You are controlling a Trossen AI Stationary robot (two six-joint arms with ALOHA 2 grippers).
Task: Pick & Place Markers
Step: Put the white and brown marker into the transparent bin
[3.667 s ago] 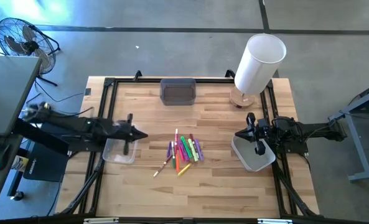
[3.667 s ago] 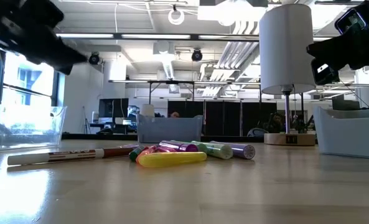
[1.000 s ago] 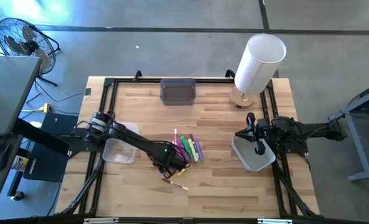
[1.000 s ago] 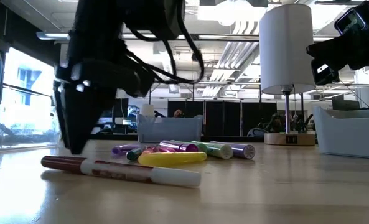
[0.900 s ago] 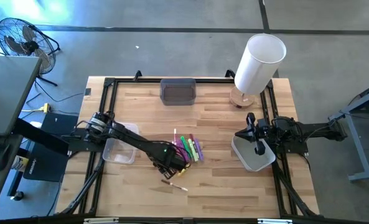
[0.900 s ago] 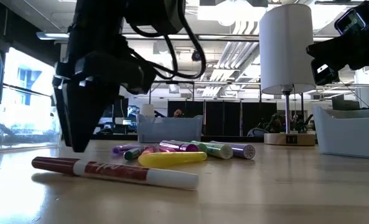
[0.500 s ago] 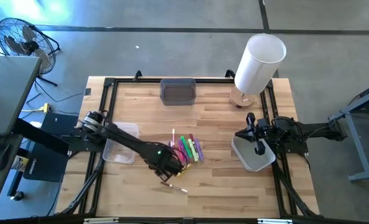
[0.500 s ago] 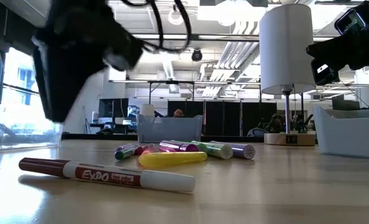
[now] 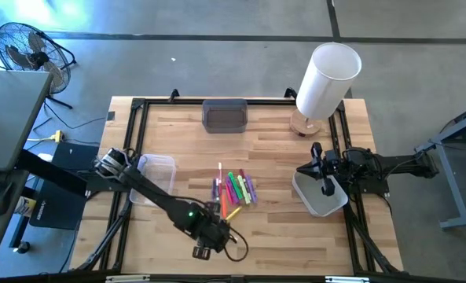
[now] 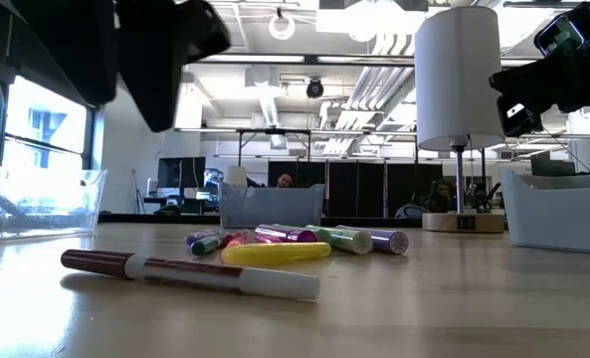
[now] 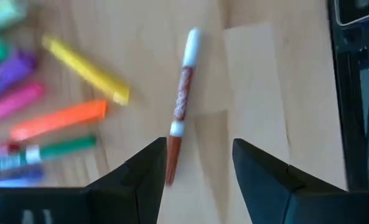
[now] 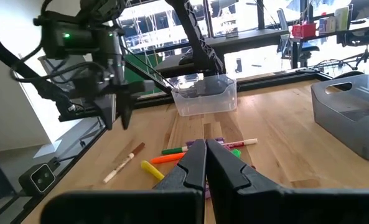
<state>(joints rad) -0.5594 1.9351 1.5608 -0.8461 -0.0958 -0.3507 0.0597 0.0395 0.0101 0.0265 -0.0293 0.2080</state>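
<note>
Left claw [image 11: 196, 163] hangs open, pointing down above the red marker [image 11: 182, 104].

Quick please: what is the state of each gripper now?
Left gripper: open, holding nothing, above the red marker.
Right gripper: shut, holding nothing.

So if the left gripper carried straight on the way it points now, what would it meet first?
Most likely the red and white marker lying apart from the pile. The left gripper hangs over it, jaws open astride its red end. How high it hangs is unclear.
</note>
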